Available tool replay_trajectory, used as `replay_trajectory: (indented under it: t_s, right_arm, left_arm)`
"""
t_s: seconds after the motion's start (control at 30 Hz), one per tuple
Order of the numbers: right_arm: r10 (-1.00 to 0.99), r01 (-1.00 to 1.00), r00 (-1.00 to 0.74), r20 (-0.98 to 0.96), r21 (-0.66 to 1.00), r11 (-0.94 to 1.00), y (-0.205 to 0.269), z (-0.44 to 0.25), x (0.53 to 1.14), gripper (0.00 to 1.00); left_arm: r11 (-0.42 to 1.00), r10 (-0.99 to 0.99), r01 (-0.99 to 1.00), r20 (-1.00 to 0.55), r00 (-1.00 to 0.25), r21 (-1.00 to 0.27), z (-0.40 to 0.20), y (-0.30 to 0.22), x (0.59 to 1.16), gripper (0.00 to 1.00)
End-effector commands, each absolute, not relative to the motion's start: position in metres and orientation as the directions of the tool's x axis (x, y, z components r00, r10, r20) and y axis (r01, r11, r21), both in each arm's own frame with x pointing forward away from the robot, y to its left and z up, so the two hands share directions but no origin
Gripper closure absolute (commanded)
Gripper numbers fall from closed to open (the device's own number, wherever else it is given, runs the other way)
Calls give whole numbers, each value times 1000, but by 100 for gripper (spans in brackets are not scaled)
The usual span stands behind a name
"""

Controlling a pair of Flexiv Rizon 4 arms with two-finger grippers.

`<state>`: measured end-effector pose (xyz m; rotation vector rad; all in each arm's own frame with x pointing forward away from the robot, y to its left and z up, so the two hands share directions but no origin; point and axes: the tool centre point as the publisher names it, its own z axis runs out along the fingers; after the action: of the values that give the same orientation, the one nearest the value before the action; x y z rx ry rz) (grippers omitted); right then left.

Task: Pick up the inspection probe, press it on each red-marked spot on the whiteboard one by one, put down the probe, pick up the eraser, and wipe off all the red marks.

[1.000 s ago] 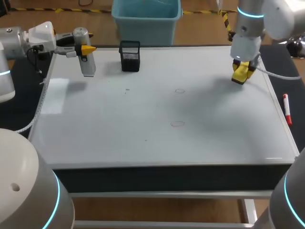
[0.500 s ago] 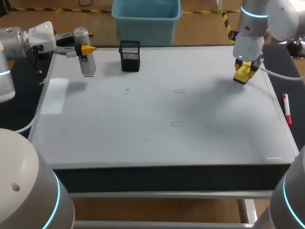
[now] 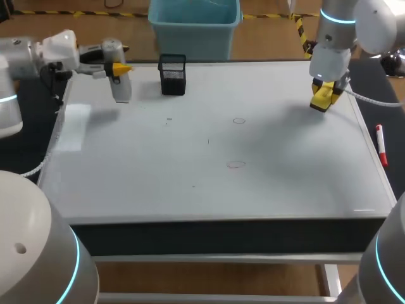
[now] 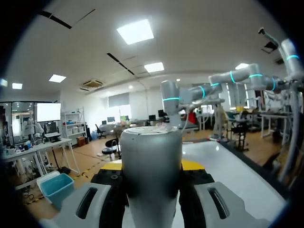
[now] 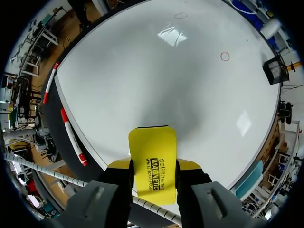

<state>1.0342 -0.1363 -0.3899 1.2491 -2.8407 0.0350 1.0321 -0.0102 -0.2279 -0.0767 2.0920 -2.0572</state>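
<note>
**Probe (image 3: 120,87) drifting inward**

The left end effector (image 3: 116,66) is shifting slightly inward from the far-left corner of the table (image 3: 221,232), pinching the upright silver probe over the whiteboard (image 3: 285,177). The right end effector (image 3: 323,95) is hanging where it was half a second ago, near the far-right corner, clamping the yellow eraser (image 5: 152,147) from both sides. Two red marks (image 3: 238,120) are sitting mid-board. A black mesh cup (image 3: 172,76) is standing by the far edge, and a red marker (image 3: 380,144) is lying along the right edge.
</note>
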Motion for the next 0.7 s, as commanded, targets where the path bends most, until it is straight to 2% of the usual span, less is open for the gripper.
replay_trajectory:
  t_s: [0.03, 0.33, 0.7]
  right_arm:
    - [-737, -738, -674, 46, -6, 675, -137, -389, 1034, 100]
    - [-737, -738, -674, 46, -6, 675, -137, -389, 1034, 100]
    - [-737, -738, -674, 46, -6, 675, -137, -389, 1034, 100]
  left_arm:
    - [59, -187, 117, -126, -974, -991, -216, -39, 1009, 100]
    - [112, -83, 122, -132, -988, -986, -214, -112, 967, 100]
    - [54, 49, 117, -114, -992, -992, -233, -192, 944, 100]
